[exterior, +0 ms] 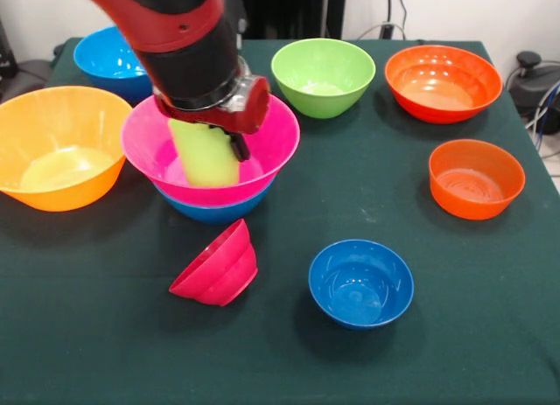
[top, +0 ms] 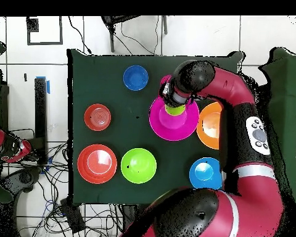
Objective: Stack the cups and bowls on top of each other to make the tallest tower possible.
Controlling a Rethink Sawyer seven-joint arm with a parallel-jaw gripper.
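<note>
The lime-green cup [exterior: 203,164] stands, slightly tilted, inside the large pink bowl [exterior: 271,143], which sits nested in a medium blue bowl [exterior: 214,213]. My gripper [exterior: 214,141] comes down from above and is shut on the cup; one black finger [exterior: 238,146] shows at its right side and the cup's top is hidden under the gripper. In the overhead view the gripper [top: 174,105] covers most of the cup [top: 176,111] over the pink bowl [top: 169,126]. A small crimson bowl [exterior: 216,268] lies tipped on the cloth just in front of the stack.
Around the green cloth stand a small blue bowl [exterior: 360,282], a small orange bowl [exterior: 476,178], a large red-orange bowl [exterior: 443,81], a green bowl [exterior: 324,75], a blue bowl [exterior: 109,59] and a large orange bowl [exterior: 61,147] beside the stack.
</note>
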